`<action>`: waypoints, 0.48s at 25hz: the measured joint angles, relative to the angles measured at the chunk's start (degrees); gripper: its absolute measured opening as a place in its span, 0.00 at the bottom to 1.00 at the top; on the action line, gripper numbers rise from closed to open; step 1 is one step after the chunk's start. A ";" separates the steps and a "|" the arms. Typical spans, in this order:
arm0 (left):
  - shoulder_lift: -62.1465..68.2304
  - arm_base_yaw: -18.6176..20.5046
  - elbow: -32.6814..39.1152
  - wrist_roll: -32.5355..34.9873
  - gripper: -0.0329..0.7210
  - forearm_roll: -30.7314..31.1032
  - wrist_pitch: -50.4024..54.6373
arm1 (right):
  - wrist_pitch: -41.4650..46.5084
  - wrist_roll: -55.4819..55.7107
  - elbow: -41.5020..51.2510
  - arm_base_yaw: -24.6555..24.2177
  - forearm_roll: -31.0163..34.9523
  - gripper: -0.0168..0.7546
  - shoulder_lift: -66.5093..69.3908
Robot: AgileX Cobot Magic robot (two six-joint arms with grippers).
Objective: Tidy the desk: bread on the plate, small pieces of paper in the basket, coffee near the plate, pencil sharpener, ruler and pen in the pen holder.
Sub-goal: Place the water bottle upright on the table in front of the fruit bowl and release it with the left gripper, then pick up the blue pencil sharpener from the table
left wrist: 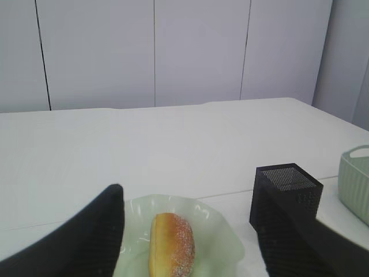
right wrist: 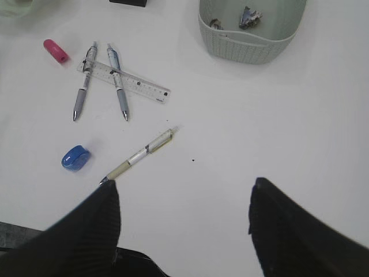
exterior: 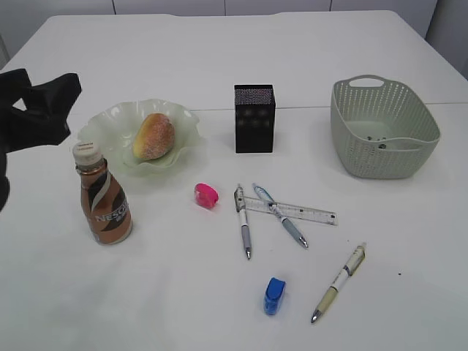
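1. You have the bread point(exterior: 154, 136) on the plate point(exterior: 110, 121), the coffee point(exterior: 104, 201) beside it, and seemingly paper scraps point(right wrist: 249, 17) in the basket point(exterior: 384, 131).
2. Pens point(exterior: 243, 220), ruler point(exterior: 303, 211) and sharpeners point(exterior: 275, 295) lie on the table point(exterior: 409, 278), outside the holder point(exterior: 254, 118).
3. Both claws, left point(left wrist: 190, 242) and right point(right wrist: 184, 231), gape empty.

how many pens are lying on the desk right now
3. Two grey-grip pens lie across the clear ruler mid-desk; a cream pen lies alone, nearer the front right. The pen holder's inside isn't visible.
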 joint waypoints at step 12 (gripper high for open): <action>-28.13 0.00 -3.17 1.11 0.72 0.10 47.13 | 0.00 5.60 0.00 0.00 7.55 0.72 0.00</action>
